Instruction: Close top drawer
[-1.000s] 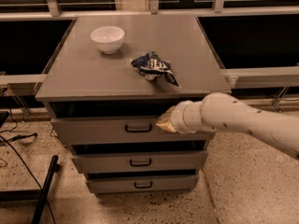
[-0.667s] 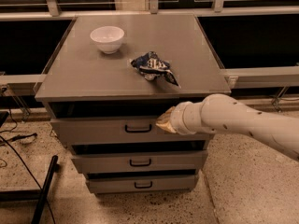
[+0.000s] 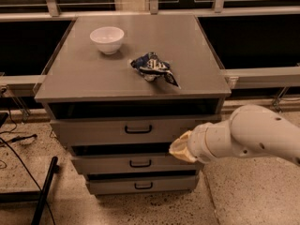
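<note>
Top drawer [image 3: 93, 131] of a grey three-drawer cabinet: a wide flat grey front with a small black loop handle [image 3: 138, 129] at its centre. It sits directly under the cabinet top [image 3: 84, 78]. A dark strip of open interior shows between the cabinet top and the upper edge of the drawer front, so the drawer looks partly pulled out.

A thick white robot arm [image 3: 253, 137] reaches in from the right edge of the scene. Its tan-tipped gripper [image 3: 178, 147] is in front of the lower right part of the top drawer's front, to the right of and below the handle. Whether the gripper is clenched or released cannot be told, nor whether it touches the panel.

Below are the second drawer [image 3: 103, 164] and the bottom drawer [image 3: 112, 185], each with a like black handle.

On the cabinet top, a white bowl [image 3: 107, 39] stands far and left. A crumpled blue-and-white snack bag [image 3: 153, 68] lies nearer and right of centre, well apart from the bowl.

On the speckled floor [image 3: 140, 210] to the left, a black pole [image 3: 44, 191] leans and dark cables [image 3: 14, 138] trail.
</note>
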`<state>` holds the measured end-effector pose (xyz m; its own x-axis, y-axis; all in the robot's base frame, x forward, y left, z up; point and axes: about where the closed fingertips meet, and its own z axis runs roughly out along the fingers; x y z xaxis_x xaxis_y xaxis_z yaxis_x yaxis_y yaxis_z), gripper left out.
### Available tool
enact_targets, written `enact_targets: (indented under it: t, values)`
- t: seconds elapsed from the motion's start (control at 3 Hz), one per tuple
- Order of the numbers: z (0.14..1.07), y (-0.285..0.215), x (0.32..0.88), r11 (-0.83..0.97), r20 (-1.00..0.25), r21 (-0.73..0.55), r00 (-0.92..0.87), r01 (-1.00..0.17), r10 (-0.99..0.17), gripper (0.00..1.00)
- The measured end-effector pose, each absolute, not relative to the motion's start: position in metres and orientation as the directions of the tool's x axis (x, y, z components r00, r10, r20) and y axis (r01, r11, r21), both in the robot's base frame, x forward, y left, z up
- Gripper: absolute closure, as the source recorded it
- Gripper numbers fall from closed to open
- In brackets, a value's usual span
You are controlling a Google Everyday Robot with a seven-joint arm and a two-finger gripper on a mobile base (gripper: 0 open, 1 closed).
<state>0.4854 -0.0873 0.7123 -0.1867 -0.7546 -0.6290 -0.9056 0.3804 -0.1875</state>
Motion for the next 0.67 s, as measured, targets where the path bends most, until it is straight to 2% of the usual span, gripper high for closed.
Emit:
enact_targets:
  t: [0.33, 0.67]
  values:
    - [0.709, -0.102, 0.431, 0.346, -0.614, -0.048, -0.246, -0.937, -0.750, 1.00]
    - [0.706, -0.096, 0.411, 0.295, -0.599, 0.014, -0.244, -0.955, -0.763, 0.81]
